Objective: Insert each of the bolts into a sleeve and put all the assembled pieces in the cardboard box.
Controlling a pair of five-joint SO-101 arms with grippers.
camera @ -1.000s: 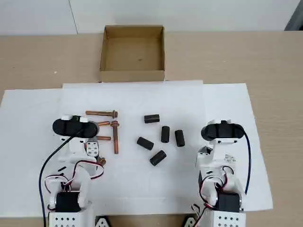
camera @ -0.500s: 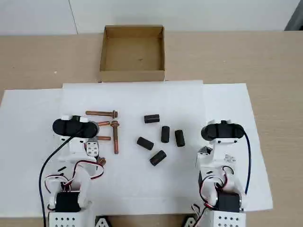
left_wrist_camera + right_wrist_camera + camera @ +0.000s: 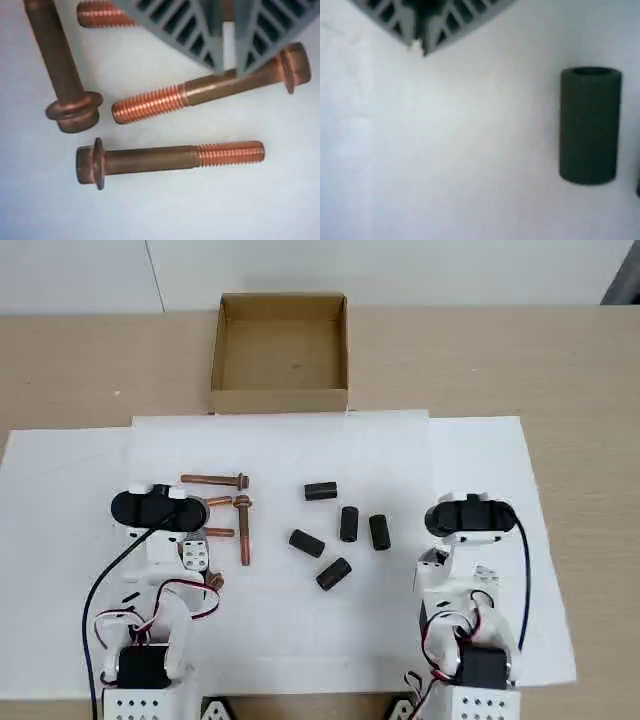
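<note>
Right gripper [image 3: 422,50] pinched together, left gripper [image 3: 230,67] I cannot tell; white paper [image 3: 470,450] covers the wooden table [image 3: 560,360] up to the cardboard box [image 3: 280,400].

Left arm [image 3: 160,540] and right arm [image 3: 465,545] were white shells, each topped by a black motor. Red, white and black wires [image 3: 185,595] looped at the bases. Left gripper [image 3: 230,71] and right gripper [image 3: 422,47] were grey ribbed plastic.
</note>
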